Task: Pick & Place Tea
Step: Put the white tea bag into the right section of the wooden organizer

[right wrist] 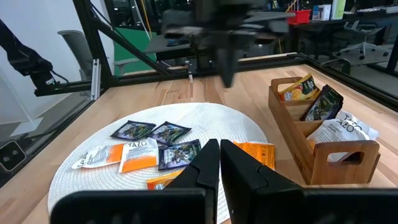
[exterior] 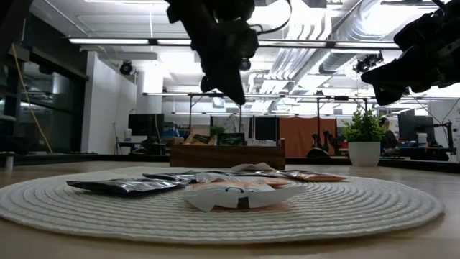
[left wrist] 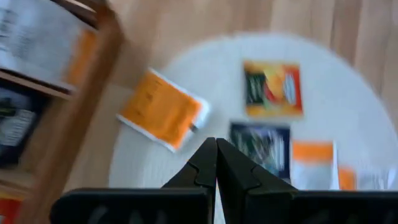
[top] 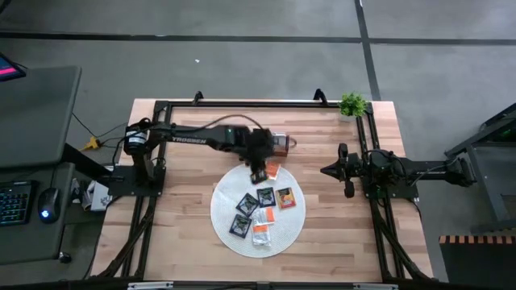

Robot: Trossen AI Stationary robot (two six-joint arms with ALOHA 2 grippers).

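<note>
The left gripper (top: 258, 171) hangs over the far edge of the round white mat (top: 222, 213), fingers pressed together and holding nothing. Tea sachets (top: 264, 197), black, orange and white, lie scattered on the mat; one orange sachet (top: 273, 169) rests at the mat's far rim beside the wooden tray (right wrist: 323, 158), which holds more sachets. The right gripper (top: 326, 171) waits near the table's right edge, fingers together, empty.
</note>
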